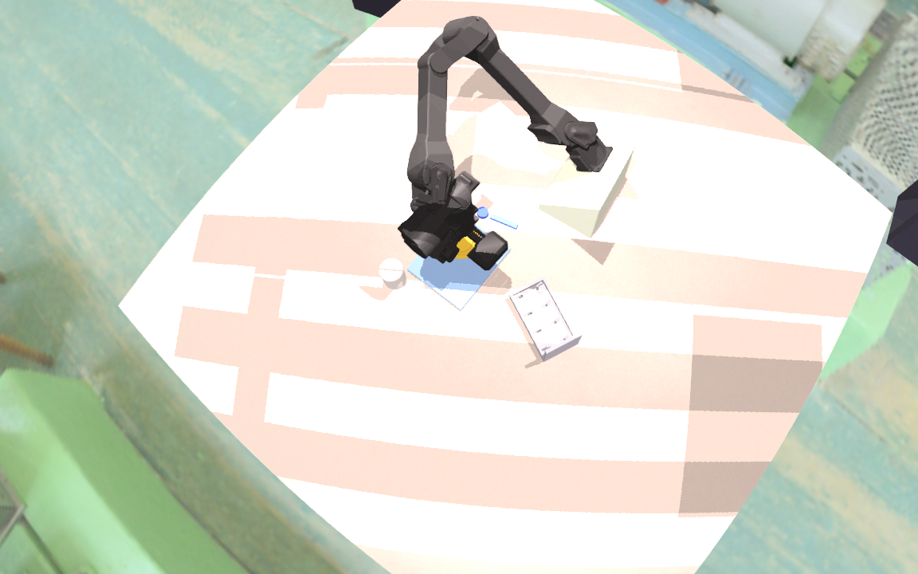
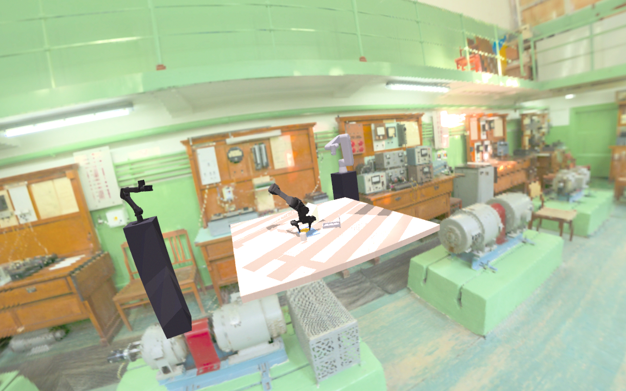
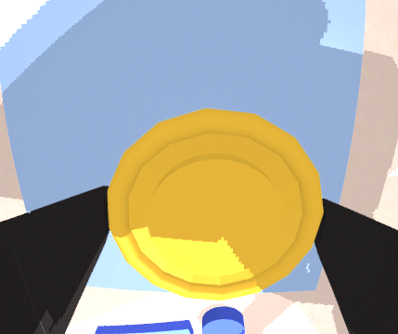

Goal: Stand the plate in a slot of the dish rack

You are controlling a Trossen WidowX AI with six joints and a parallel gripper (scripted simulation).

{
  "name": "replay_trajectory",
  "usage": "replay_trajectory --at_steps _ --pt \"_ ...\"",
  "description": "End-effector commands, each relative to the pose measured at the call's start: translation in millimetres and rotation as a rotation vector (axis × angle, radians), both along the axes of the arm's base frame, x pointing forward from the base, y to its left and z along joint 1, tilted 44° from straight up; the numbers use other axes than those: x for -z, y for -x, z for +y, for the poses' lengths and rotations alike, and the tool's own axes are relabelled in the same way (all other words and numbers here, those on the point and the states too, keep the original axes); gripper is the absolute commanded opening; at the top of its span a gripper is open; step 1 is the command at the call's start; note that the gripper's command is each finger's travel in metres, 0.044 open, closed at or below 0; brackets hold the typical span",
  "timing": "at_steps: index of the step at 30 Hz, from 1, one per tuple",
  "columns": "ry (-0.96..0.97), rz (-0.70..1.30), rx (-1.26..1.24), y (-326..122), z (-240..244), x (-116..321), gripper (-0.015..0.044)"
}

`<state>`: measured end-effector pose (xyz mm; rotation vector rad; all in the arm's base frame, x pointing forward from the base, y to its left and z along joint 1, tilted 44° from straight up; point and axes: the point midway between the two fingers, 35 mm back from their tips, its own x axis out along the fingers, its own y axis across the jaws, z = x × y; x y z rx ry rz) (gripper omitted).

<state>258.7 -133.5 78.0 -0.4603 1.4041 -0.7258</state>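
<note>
A yellow plate [image 1: 464,246] [image 3: 214,199] lies flat on a light blue mat [image 1: 457,287] [image 3: 161,70]. My gripper [image 1: 465,251] [image 3: 215,204] is low over the plate and open, with one black finger at the plate's left rim and the other at its right rim. I cannot tell whether the fingers touch the rim. The white dish rack [image 1: 544,319] [image 2: 331,224] stands on the table to the right of the mat, empty, apart from the gripper. In the exterior view the arm [image 2: 300,214] is small and the plate is a small yellow spot under the gripper.
A white mug [image 1: 390,271] stands just left of the mat. A blue bar and a separate short blue cylinder lie behind the mat, near the arm. A cream block [image 1: 590,196] carries the arm's base at the back. The table [image 1: 448,428] has pink and white stripes.
</note>
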Motion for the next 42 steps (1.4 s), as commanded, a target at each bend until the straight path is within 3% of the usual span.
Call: replay_trajectory --at_steps 1,4,16,42 --pt "0.003 0.007 -0.003 0 0 1 0.0341" --pt "0.003 0.007 -0.003 0 0 1 0.0321" --pt "-0.015 -0.008 -0.025 -12 36 -31 0.0006" --pt "-0.018 -0.021 -0.064 -16 118 -112 0.0"
